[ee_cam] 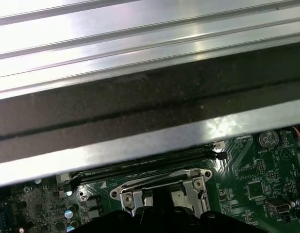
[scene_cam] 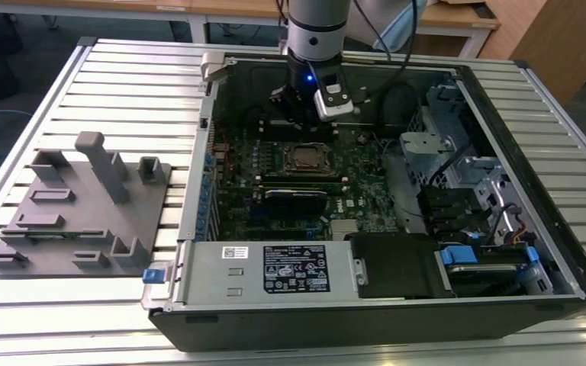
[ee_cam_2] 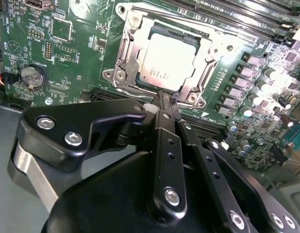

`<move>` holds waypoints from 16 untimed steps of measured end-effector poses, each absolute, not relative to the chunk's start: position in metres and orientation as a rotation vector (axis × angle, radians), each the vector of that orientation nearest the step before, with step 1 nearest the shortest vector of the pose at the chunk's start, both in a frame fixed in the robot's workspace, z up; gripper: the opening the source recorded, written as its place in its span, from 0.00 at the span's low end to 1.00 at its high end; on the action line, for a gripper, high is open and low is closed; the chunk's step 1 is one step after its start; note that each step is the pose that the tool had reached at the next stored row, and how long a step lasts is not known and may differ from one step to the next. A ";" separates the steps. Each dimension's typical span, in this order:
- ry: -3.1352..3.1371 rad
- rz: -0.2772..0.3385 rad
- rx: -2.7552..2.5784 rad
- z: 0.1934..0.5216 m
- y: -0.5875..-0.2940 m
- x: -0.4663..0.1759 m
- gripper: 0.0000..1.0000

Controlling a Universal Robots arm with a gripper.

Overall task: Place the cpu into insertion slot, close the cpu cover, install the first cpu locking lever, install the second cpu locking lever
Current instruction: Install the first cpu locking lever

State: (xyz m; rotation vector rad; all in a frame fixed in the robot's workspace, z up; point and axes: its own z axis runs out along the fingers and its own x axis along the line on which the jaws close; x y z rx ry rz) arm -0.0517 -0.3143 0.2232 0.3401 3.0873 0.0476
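Ribbed aluminium table [scene_cam: 28, 107] carries everything, and going across the exterior view from its left I pass a grey fixture block [scene_cam: 74, 210] before reaching the open computer case [scene_cam: 375, 305] with its green motherboard [scene_cam: 247, 198]. About midway along the board sits the insertion slot [scene_cam: 307, 158], and in the second wrist view the cpu [ee_cam_2: 167, 60] already lies flat inside it, with the cpu cover [ee_cam_2: 125, 56] down around the chip's pale face. Just above the socket hangs the gripper [ee_cam_2: 162, 99], its fingers pressed together to a narrow tip and pinching nothing. That tip stands at the socket's far edge, just beside the cover frame, apparently working a locking lever. To do this well, I'd judge, it should push steadily along the lever's own arc, keeping clear of the chip and the memory slots [ee_cam_2: 237, 17] in front of and behind the socket.
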 end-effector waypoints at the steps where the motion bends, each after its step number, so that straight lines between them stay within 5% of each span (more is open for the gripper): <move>1: 3.087 0.049 0.339 0.223 -0.315 -0.052 0.10; 16: 3.086 0.061 0.330 0.221 -0.329 -0.052 0.10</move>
